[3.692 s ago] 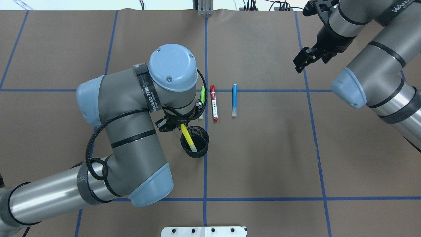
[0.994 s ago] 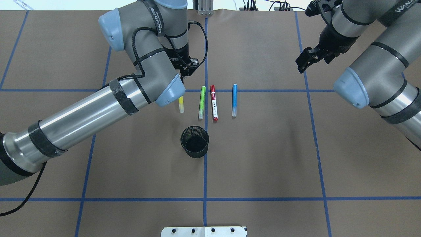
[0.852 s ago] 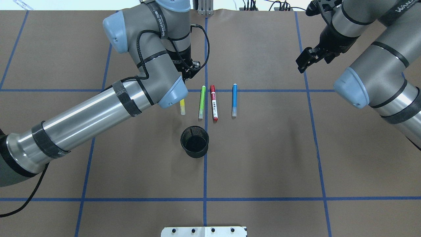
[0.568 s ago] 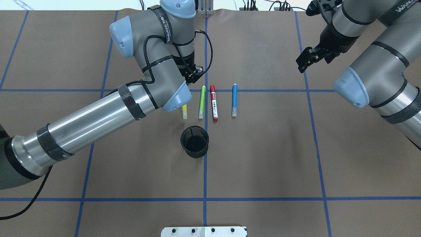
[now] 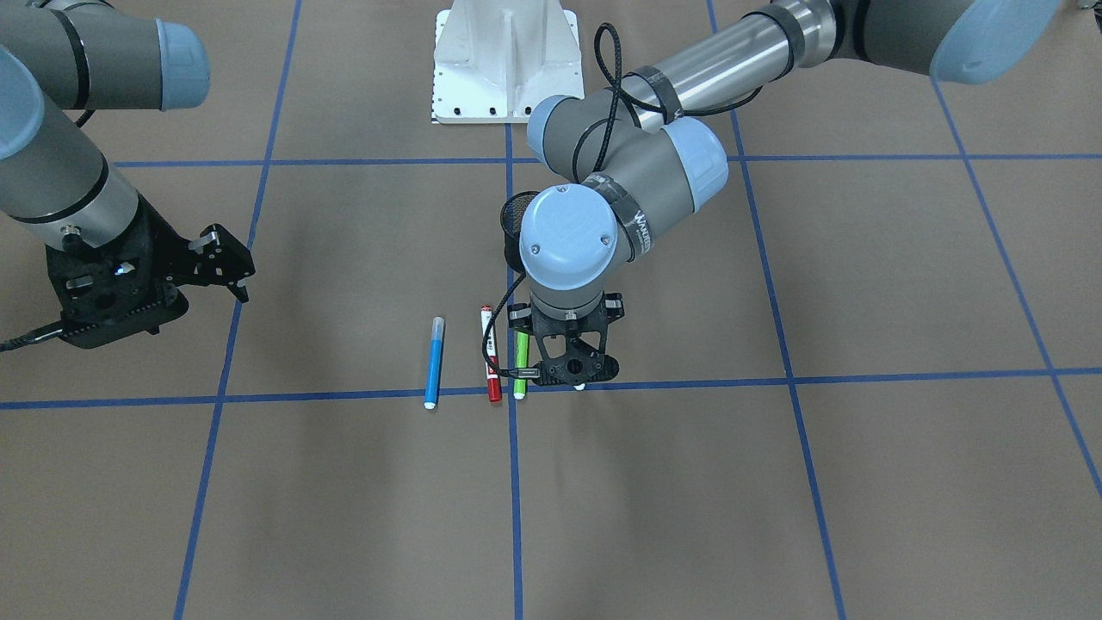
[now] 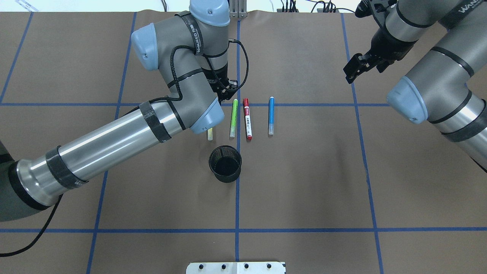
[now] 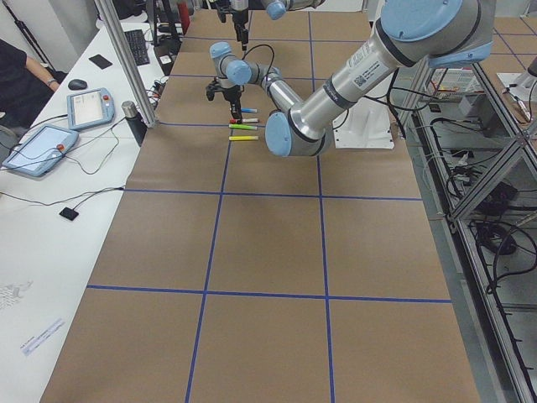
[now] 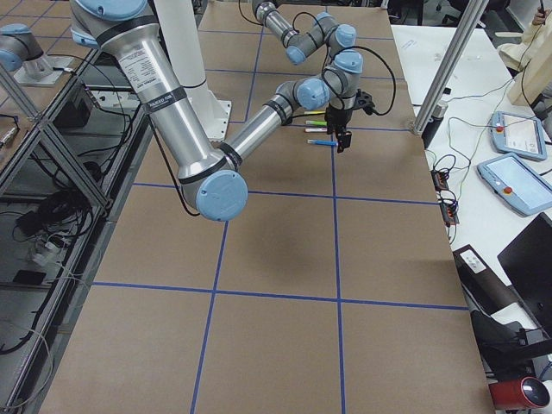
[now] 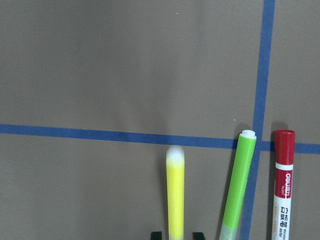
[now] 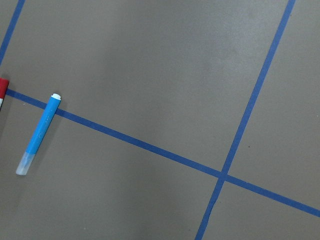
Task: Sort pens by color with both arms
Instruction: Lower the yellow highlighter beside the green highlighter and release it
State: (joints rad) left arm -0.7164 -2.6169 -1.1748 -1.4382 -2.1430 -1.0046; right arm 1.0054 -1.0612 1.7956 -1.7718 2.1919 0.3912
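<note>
Between jaws: yellow pen (image 9: 175, 195); green pen (image 9: 239, 185) beside.

Black wire-mesh cup (image 6: 225, 164) stands upright on the brown-papered surface (image 6: 304, 182), its rim overlapping a blue tape line (image 6: 237, 205) of the grid. White pedestal base (image 5: 506, 60) sits at the surface's edge. Off to the side, two tablets (image 7: 38, 149) lie on a white side table (image 7: 50, 252), a person's dark sleeve (image 7: 17, 71) nearby.
</note>
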